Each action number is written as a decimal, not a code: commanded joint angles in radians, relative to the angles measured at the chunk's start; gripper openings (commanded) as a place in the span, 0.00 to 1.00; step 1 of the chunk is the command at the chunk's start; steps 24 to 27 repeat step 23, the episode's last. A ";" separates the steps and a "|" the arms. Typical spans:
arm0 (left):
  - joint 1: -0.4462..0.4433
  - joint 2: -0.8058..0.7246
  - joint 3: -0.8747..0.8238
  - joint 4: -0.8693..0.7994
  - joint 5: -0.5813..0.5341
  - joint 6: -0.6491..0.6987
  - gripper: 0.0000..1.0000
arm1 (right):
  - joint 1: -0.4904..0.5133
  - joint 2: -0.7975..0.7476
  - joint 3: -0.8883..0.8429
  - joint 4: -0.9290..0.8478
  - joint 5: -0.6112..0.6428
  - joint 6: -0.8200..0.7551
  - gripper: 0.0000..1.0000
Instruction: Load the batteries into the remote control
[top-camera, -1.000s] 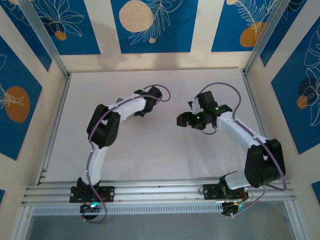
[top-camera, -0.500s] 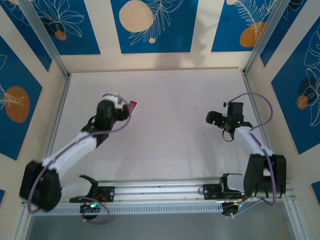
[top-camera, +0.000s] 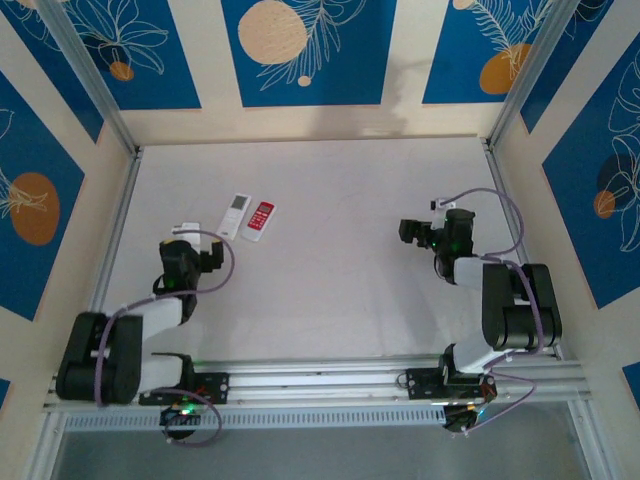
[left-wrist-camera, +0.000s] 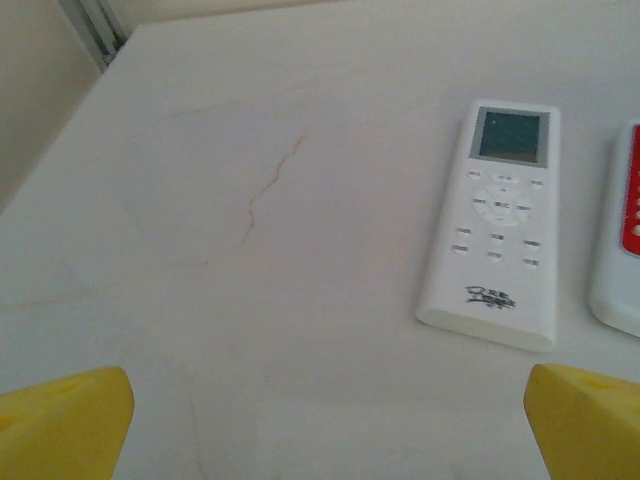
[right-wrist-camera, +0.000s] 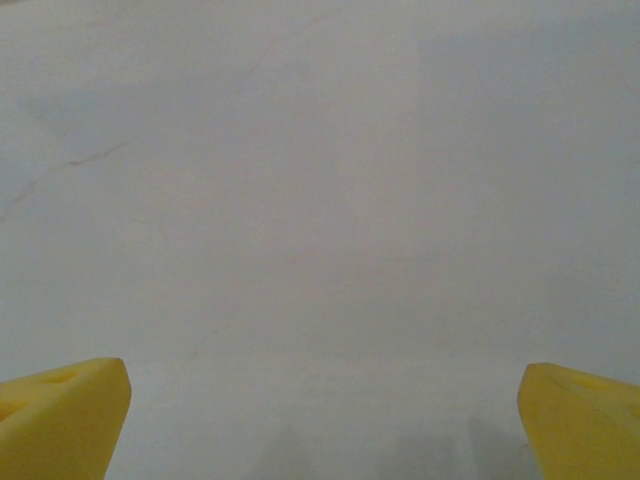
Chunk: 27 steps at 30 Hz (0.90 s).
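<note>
Two remotes lie side by side at the back left of the table: a white remote control (top-camera: 237, 215) (left-wrist-camera: 495, 225) with a small screen, and a white one with a red face (top-camera: 260, 221) (left-wrist-camera: 622, 245). Both lie face up. My left gripper (top-camera: 194, 238) (left-wrist-camera: 325, 440) is open, low over the table just short of the white remote, with bare table between its yellow fingertips (left-wrist-camera: 62, 420). My right gripper (top-camera: 424, 219) (right-wrist-camera: 320, 430) is open over bare table on the right, holding nothing. The batteries are out of view.
The table (top-camera: 340, 270) is a pale grey-white surface with faint cracks, fenced by aluminium rails (top-camera: 110, 250) on the left and right and a beam at the front. Both arms are folded back near their bases.
Both arms have swung back from the table's middle toward their own sides and folded low. Both grippers have opened wide. The two remotes now lie uncovered on the table.
</note>
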 joint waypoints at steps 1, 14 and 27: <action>0.073 0.202 0.003 0.367 0.204 -0.053 1.00 | 0.028 -0.006 -0.107 0.270 0.016 -0.041 0.99; 0.048 0.250 0.075 0.273 0.274 0.009 1.00 | 0.011 0.001 -0.094 0.243 -0.034 -0.039 0.99; 0.048 0.248 0.076 0.271 0.278 0.011 1.00 | 0.021 -0.003 -0.114 0.277 -0.020 -0.045 0.99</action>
